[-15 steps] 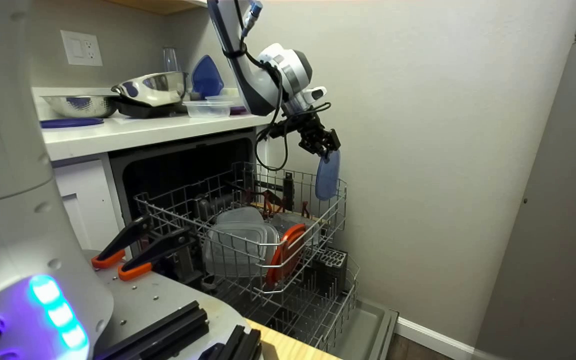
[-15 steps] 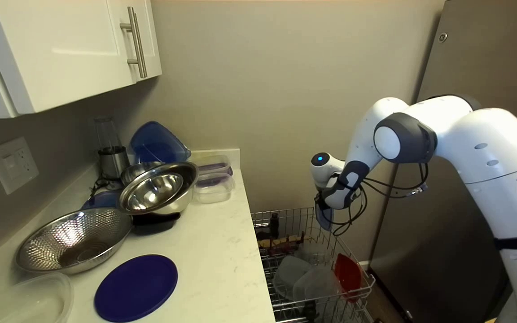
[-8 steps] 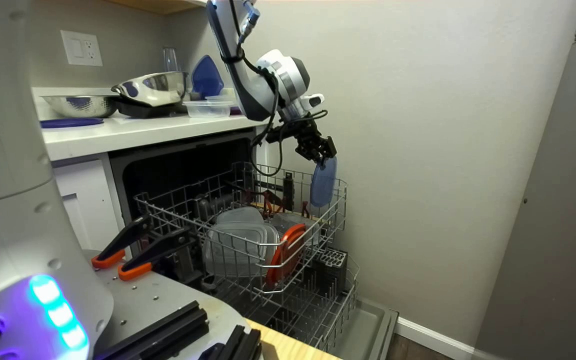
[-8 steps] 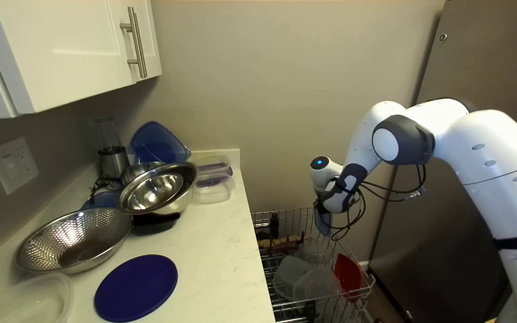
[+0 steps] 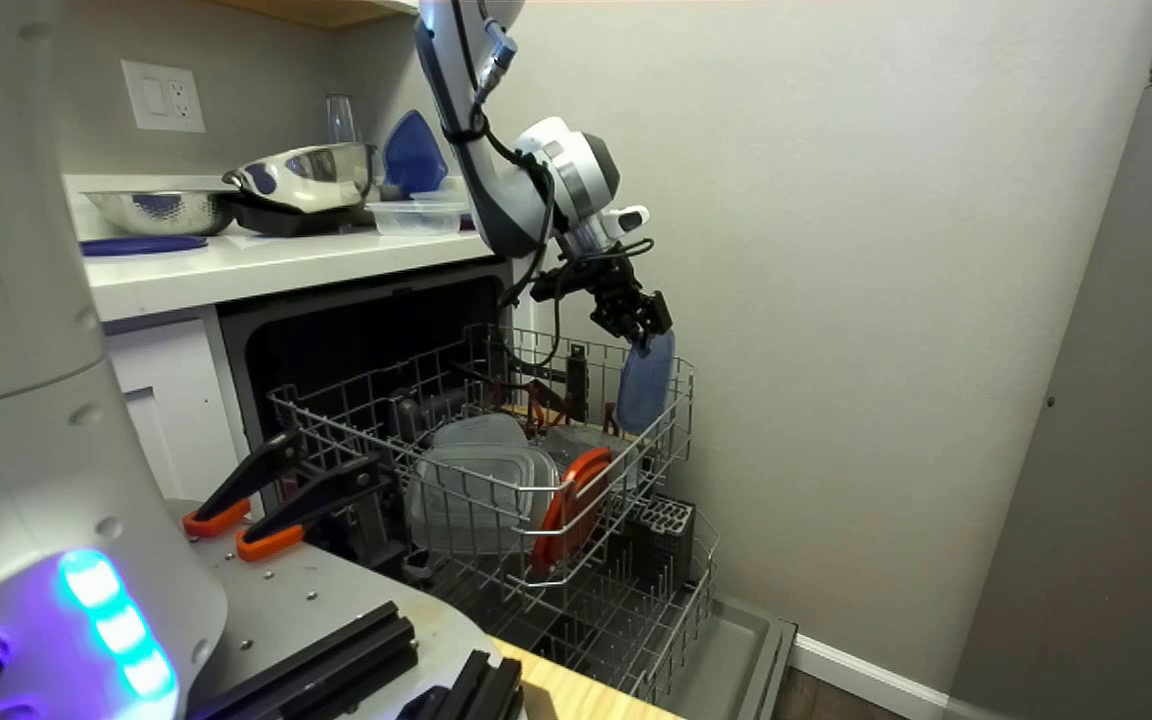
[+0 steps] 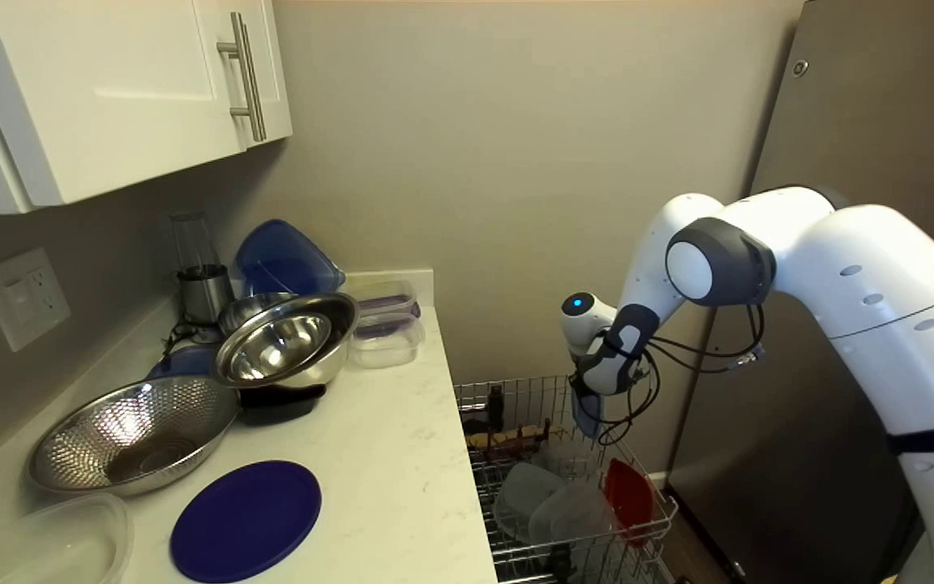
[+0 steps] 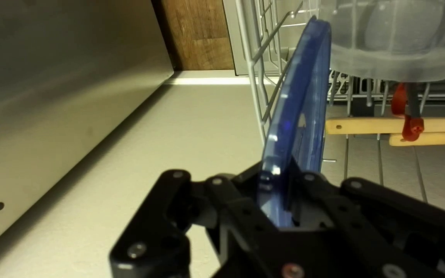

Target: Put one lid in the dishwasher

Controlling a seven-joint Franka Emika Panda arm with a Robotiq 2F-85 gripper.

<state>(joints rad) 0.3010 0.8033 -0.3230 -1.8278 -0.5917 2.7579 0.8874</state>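
- Your fingers [image 7: 317, 191] are clamped on the blue lid [image 7: 298, 96], one on each face, close to its upper end.
- You have the lid hanging on edge, nearly upright with a slight tilt; its lower part appears to be inside the upper rack [image 7: 252, 61] of the dishwasher [image 5: 376, 340], just beside that rack's side wall. You can't tell whether the two touch.
- Expect something light and fairly stiff, with a little give across the thin middle. It should survive a bump, but smooth plastic could twist or slide if an edge snags on wire.
- Taking it by the rim suits you here: the far end is free to go down first. If you need to regrip, go for the rim, not the flat panel.
- What you're carrying is flat, medium blue and see-through, with rounded corners and a raised, glossy border.
- In the wrist view, its other side faces a cloudy container [image 7: 400, 42] and two pale strips [image 7: 361, 126].
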